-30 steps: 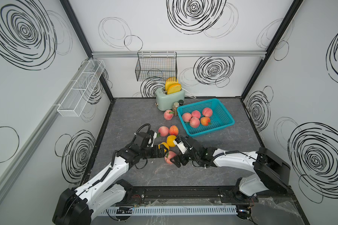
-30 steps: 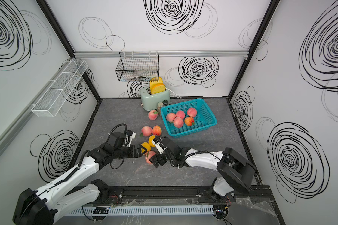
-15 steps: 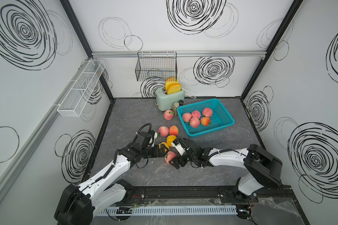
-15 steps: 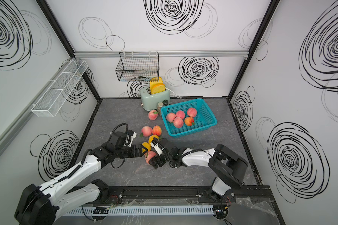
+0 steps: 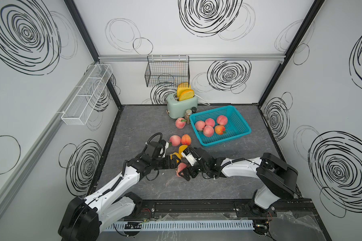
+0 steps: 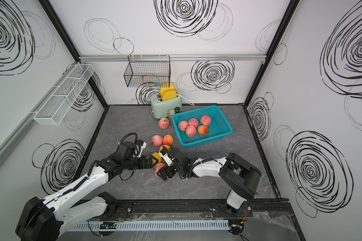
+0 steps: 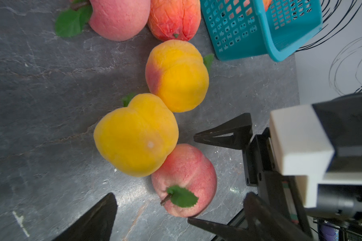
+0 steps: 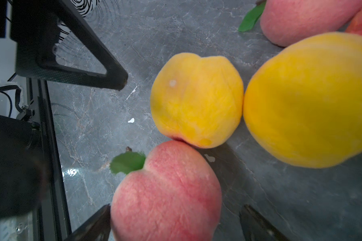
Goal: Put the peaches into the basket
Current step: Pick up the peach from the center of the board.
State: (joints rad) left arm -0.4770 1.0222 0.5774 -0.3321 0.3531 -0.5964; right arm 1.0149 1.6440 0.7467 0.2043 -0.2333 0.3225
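Pink-red fuzzy toy peaches (image 5: 208,131) mostly, a few orange-red, two yellow-orange, some with a green leaf. Five lie in the teal lattice basket (image 5: 235,130), far right on the grey bench (image 5: 138,125). Six are out on the bench. A lone peach (image 5: 180,123) sits near the mint toaster (image 5: 182,104), just beside the basket. A pink-and-orange pair (image 5: 175,140) sits side by side mid-bench. Two yellow peaches (image 7: 177,75) touch each other, and the leafed pink peach (image 7: 184,179) touches the nearer yellow one.

Right end effector (image 5: 184,171) is spread wide and straddles the leafed pink peach. A gap shows on at least one side, so it is not clamped on anything. Left end effector (image 5: 173,163) faces it, also wide apart and empty, low by the nearer yellow peach.

Versus a second ago, the right arm's big rear joint has swung in toward the middle. Its end effector has slid slightly further around the leafed pink peach. Left arm and every peach look unmoved.
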